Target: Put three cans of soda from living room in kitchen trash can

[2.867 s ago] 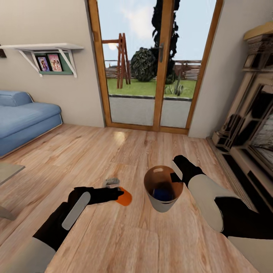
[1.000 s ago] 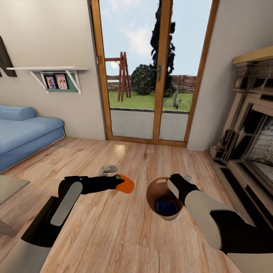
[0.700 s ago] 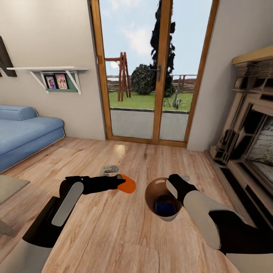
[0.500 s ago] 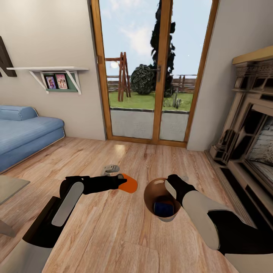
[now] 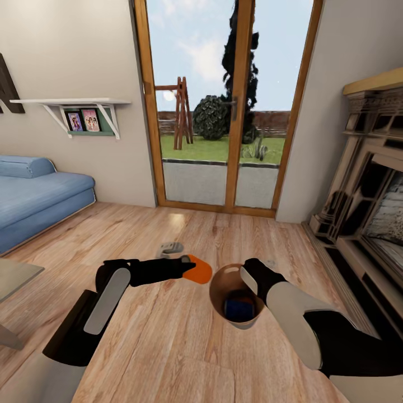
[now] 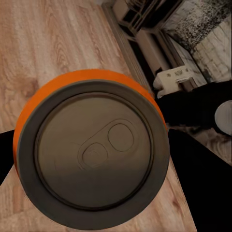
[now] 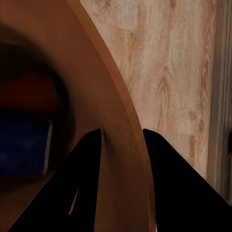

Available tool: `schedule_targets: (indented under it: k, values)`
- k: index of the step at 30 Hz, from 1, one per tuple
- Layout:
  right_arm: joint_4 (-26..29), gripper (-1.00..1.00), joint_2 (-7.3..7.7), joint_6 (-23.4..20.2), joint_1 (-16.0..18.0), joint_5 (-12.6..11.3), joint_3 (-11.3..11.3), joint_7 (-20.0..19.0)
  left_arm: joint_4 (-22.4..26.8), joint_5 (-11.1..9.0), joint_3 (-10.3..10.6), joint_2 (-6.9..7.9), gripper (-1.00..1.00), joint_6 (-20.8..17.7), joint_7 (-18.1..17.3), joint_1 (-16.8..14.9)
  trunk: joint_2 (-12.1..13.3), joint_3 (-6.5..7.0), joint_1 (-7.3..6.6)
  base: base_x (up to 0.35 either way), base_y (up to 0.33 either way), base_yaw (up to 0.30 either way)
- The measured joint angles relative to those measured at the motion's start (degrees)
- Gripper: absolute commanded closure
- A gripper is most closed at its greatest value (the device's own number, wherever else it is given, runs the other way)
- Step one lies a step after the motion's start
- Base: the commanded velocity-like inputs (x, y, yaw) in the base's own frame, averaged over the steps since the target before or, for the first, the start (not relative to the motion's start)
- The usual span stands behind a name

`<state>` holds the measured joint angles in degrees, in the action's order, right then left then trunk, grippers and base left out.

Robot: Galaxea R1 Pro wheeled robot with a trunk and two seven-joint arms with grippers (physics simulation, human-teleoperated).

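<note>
From the head camera, you are holding one orange can in the left gripper, its arm reaching forward, just beside the rim of the tash can. The right gripper is pinching that rim; one blue can is lying inside.

Left wrist: the orange can's silvery top is facing you.

Right wrist: both fingers are straddling the bucket wall; one blue can and something reddish are sitting inside.

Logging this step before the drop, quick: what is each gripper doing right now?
Left gripper: shut on the orange can.
Right gripper: shut on the rim of the bin, with a blue can inside.
</note>
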<state>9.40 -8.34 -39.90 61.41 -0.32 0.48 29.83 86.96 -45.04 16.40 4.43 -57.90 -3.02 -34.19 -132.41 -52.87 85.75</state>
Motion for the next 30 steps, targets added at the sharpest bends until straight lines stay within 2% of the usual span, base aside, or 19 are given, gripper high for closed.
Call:
schedule_targets:
  k: [5, 10, 14, 18, 22, 30]
  values:
    - [-0.5, 1.00, -0.75, 0.0, 0.0, 0.0, 0.0, -0.1, -0.5, 0.4, 0.0, -2.01, 1.00, 0.1, 0.4, 0.0, 0.0, 0.00, 0.00, 0.000, 0.000, 0.000]
    - [-0.6, 1.00, -1.12, -0.1, 0.0, 0.1, 0.1, -0.1, -0.7, 0.7, 0.4, -3.37, 1.00, 0.1, 0.7, 0.0, 0.0, 0.00, 0.00, 0.000, 0.000, 0.000]
    - [-0.6, 1.00, -1.38, 0.1, 0.0, -0.1, -0.1, -0.2, -1.6, 1.0, 2.2, -4.30, 1.00, 0.2, 1.1, 0.0, 0.0, 0.00, 0.00, 0.000, 0.000, 0.000]
    - [-0.6, 1.00, -1.49, 0.0, 0.0, 0.2, 0.1, -0.3, -5.0, 1.3, 3.6, -5.98, 1.00, 2.1, 3.3, 0.0, 0.0, 0.00, 0.00, 0.000, 0.000, 0.000]
    - [-0.6, 1.00, -1.50, 0.0, 0.0, 0.1, 0.0, -0.4, -8.3, 1.5, 4.5, -6.82, 1.00, 3.7, 4.3, -0.1, 0.0, 0.00, 0.00, 0.000, 0.000, 0.000]
    - [-0.6, 1.00, -1.52, 0.0, 0.0, 0.1, 0.1, -0.6, -12.2, 1.5, 5.3, -7.24, 1.00, 6.5, 5.0, -0.1, 0.0, 0.00, 0.00, 0.000, 0.000, 0.000]
